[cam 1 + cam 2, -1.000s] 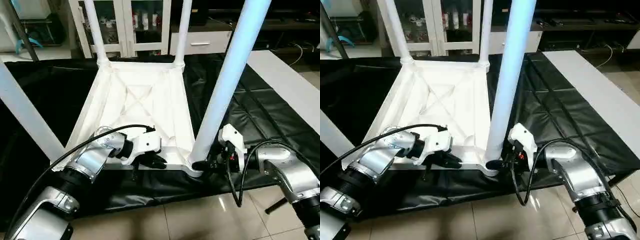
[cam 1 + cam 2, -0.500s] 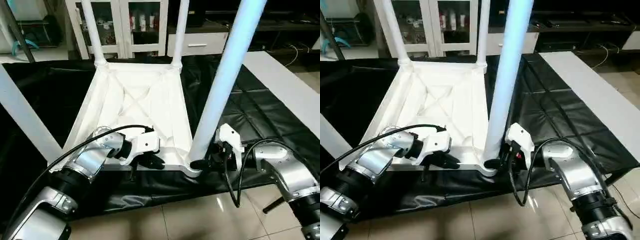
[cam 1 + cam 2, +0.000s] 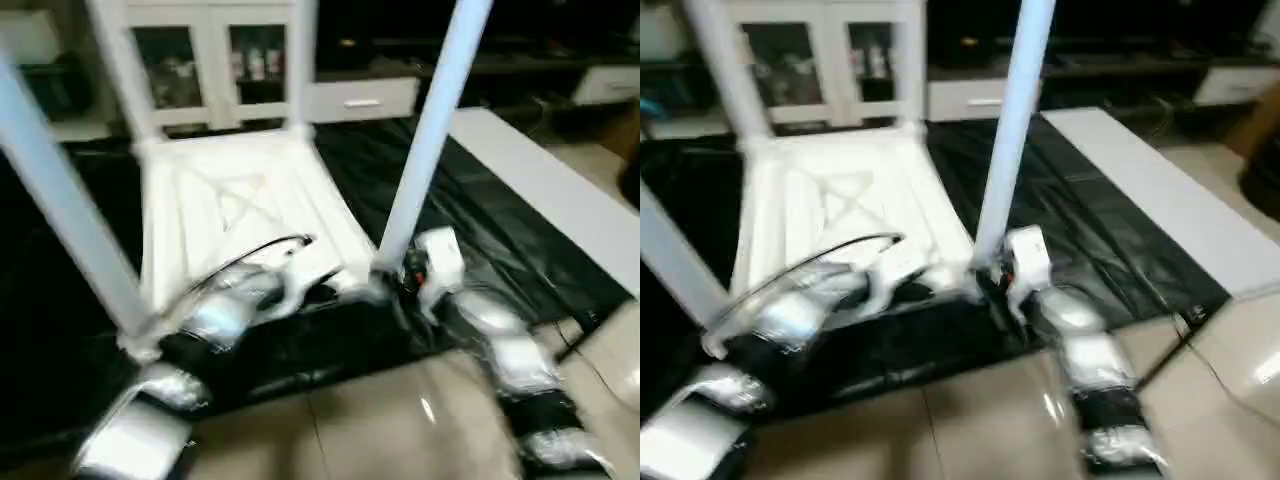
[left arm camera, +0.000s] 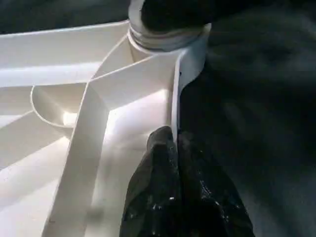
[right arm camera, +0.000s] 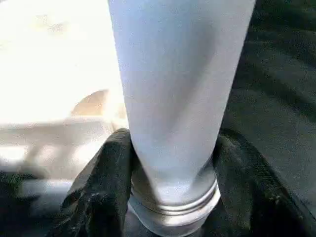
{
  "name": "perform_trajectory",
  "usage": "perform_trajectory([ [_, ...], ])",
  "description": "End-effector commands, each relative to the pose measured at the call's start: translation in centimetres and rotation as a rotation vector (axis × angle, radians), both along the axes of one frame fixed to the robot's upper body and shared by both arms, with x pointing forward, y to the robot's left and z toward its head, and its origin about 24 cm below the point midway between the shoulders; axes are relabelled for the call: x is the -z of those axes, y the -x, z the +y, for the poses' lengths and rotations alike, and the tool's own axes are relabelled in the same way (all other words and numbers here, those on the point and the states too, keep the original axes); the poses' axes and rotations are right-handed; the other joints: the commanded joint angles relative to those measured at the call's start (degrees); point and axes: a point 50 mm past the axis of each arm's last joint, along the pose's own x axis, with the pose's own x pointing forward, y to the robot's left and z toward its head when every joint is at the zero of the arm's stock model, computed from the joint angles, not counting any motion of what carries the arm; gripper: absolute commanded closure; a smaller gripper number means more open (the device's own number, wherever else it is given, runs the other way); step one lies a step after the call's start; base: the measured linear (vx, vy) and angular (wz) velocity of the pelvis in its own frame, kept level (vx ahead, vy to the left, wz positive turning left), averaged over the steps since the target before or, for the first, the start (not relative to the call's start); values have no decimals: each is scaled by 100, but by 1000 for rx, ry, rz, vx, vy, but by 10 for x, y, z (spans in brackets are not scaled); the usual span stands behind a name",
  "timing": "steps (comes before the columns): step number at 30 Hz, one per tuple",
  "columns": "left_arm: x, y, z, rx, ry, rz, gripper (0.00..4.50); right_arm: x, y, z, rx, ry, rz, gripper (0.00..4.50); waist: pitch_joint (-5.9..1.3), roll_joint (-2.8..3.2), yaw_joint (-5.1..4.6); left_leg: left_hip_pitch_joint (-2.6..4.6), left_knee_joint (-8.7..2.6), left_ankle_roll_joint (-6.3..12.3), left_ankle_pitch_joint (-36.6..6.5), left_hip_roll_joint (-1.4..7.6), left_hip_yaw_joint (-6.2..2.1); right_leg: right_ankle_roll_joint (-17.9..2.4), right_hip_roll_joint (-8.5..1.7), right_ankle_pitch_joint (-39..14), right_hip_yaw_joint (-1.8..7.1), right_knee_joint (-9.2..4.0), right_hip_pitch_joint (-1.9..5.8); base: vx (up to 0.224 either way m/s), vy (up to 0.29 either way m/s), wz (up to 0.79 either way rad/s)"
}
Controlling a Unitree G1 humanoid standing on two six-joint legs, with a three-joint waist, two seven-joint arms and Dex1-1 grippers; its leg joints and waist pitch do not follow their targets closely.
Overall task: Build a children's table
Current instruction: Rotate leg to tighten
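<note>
The children's table lies upside down on a black mat, its ribbed white top [image 3: 230, 200] facing up. Legs stand in its corner sockets: one at the near right [image 3: 430, 140], one at the near left [image 3: 60, 200] and two at the far side [image 3: 300, 60]. My left gripper [image 4: 175, 136] is shut, pinching the top's near rim [image 4: 175, 89] a little way from the near right socket [image 4: 163, 39]. My right gripper [image 5: 174, 136] grips the near right leg [image 5: 177, 74] just above its ringed base, with one black finger [image 5: 106, 187] on each side.
The black mat [image 3: 480, 220] covers the worktop under the table. A white cabinet with glass doors [image 3: 200, 60] stands behind it. A long white panel [image 3: 540, 190] lies on the right. Glossy floor tiles [image 3: 380, 420] run along the near side.
The whole head view has swung and blurred, so the camera moved. Both grippers have moved a little, the left on the rim and the right on the near right leg.
</note>
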Motion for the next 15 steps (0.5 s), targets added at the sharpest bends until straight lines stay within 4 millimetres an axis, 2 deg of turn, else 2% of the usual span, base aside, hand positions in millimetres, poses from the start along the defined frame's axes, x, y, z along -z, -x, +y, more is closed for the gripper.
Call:
perform_trajectory([
  [1, 2, -12, 4, -216, -6, -89, 450, 27, 5, 5, 188, 9, 115, 245, -117, 136, 256, -299, -1301, -258, -5200, 409, 55, -593, 135, -955, 79, 818, 515, -133, 11, 7],
  [2, 2, -12, 4, -216, -6, -89, 450, 27, 5, 5, 188, 9, 115, 246, -136, 27, 320, -162, -1282, -108, -4992, 401, 142, -551, 123, -953, 220, 854, 396, -133, 11, 7],
  [3, -3, -17, 0, -246, -18, -152, 450, 26, 1, 16, 214, 18, 109, 246, -190, -393, 305, 405, -339, -152, -3487, -50, 202, -179, -146, -3998, 440, -172, -340, -4, -91, 18],
  [4, -5, -18, -2, -247, -18, -173, 450, 24, -2, 21, 221, 18, 96, 246, -202, -438, 282, 381, 310, 5, -1822, -156, 88, -126, -615, -6067, 518, -580, -421, 49, -73, -16],
  [5, -6, -19, -3, -246, -8, -183, 450, 21, -4, 25, 219, 0, 84, 246, -263, -369, 332, -71, 46, 81, -1217, -60, -54, -170, -712, -5635, 631, -348, 40, 49, -73, -16],
  [6, -8, -19, -5, -231, -11, -196, 450, 19, -6, 29, 217, -21, 72, 246, -346, -230, 384, -328, -252, -24, -720, 9, -119, -246, -534, -4546, 526, -122, 296, 54, 10, -38],
  [7, -9, -20, -6, -216, -12, -205, 450, 15, -8, 31, 222, -41, 51, 247, -340, -151, 371, -185, -428, -150, -894, 62, -73, -624, -94, -2040, 377, 49, 49, 0, 0, 0],
  [8, -9, -20, -6, -201, -15, -211, 450, 10, -10, 33, 199, -57, 26, 248, -323, -94, 392, -104, -466, -163, -1525, 64, -17, -947, -62, -1684, 376, 46, 8, 0, 0, 0],
  [9, -8, -20, -5, -192, -28, -218, 450, 8, -12, 34, 187, -61, 7, 248, -311, -148, 359, -104, -462, -153, -1760, 68, -3, -1037, -56, -1679, 392, 30, -7, 0, 0, 0],
  [10, -8, -19, -4, -169, -40, -225, 450, 5, -13, 34, 185, -61, -16, 248, -298, -151, 360, -93, -473, -137, -2112, 52, 16, -1081, -50, -1899, 397, 4, -22, 0, 0, 0],
  [11, -7, -18, -4, -153, -49, -230, 450, 4, -13, 33, 187, -59, -29, 248, -297, -169, 355, -93, -469, -122, -2163, 48, 23, -1078, -54, -1958, 410, -2, -27, 0, 0, 0],
  [12, -5, -17, -2, -136, -56, -224, 450, -1, -13, 31, 165, -60, -66, 248, -309, -186, 359, -132, -476, -77, -2087, 40, 25, -1032, -60, -1969, 427, -2, 1, 0, 0, 0],
  [13, -4, -17, -1, -128, -59, -220, 450, -3, -13, 30, 152, -60, -94, 248, -330, -187, 373, -164, -471, -29, -1847, 39, 31, -1009, -55, -1766, 449, 27, 20, 0, 0, 0],
  [15, 0, -15, 1, -96, -61, -216, 450, -10, -12, 25, 144, -54, -168, 179, -334, -181, 414, -129, -448, 75, -1584, 55, 71, -1094, -42, -1368, 471, 27, -19, 0, 0, 0],
])
